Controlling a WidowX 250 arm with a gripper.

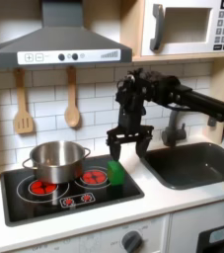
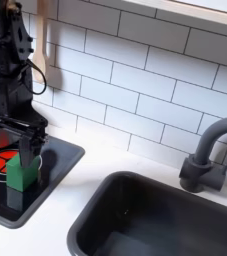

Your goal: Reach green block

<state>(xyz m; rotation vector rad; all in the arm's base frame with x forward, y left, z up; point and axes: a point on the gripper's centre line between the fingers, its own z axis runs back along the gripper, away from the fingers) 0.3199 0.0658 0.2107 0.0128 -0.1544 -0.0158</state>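
Note:
The green block (image 1: 116, 174) is a small bright green cube on the right part of the black stovetop (image 1: 44, 203), to the right of the steel pot (image 1: 56, 158) in the first exterior view. My gripper (image 1: 127, 149) hangs just above it, pointing down, open with its fingers spread and nothing between them. In the second exterior view the green block (image 2: 20, 172) stands on the stovetop's (image 2: 60, 160) corner, and the gripper (image 2: 15, 140) hovers right over it, one finger (image 2: 37, 140) beside the block's top edge. I see no contact with the block.
A dark sink (image 1: 197, 163) with a grey faucet (image 2: 207, 150) lies to the first exterior view's right of the stove. Two wooden utensils (image 1: 72, 99) hang on the tiled wall. A range hood (image 1: 59, 44) and a microwave (image 1: 187, 28) sit overhead.

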